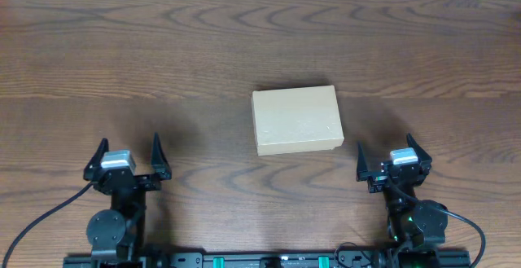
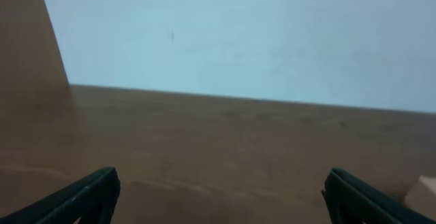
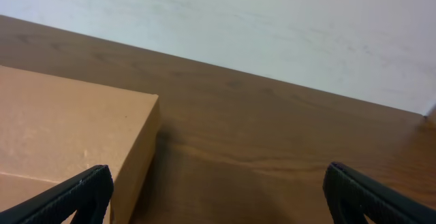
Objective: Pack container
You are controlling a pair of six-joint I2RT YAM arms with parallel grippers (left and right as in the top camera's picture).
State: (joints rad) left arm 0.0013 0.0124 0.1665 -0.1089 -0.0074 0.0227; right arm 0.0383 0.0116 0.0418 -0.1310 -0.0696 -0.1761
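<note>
The container (image 1: 295, 120) is a plain tan cardboard box lying flat in the middle of the wooden table, its lid down. In the right wrist view the container (image 3: 68, 135) fills the left side, just ahead of the left finger. A pale corner of the container (image 2: 424, 191) shows at the far right of the left wrist view. My left gripper (image 1: 128, 154) stands open near the front left, well apart from the box, with nothing between its fingers. My right gripper (image 1: 388, 155) stands open at the front right, just right of the box's near corner, holding nothing.
The wooden table (image 1: 163, 56) stretches all around the box. A pale wall (image 2: 238, 33) rises behind its far edge. The arm bases and cables (image 1: 244, 260) run along the front edge.
</note>
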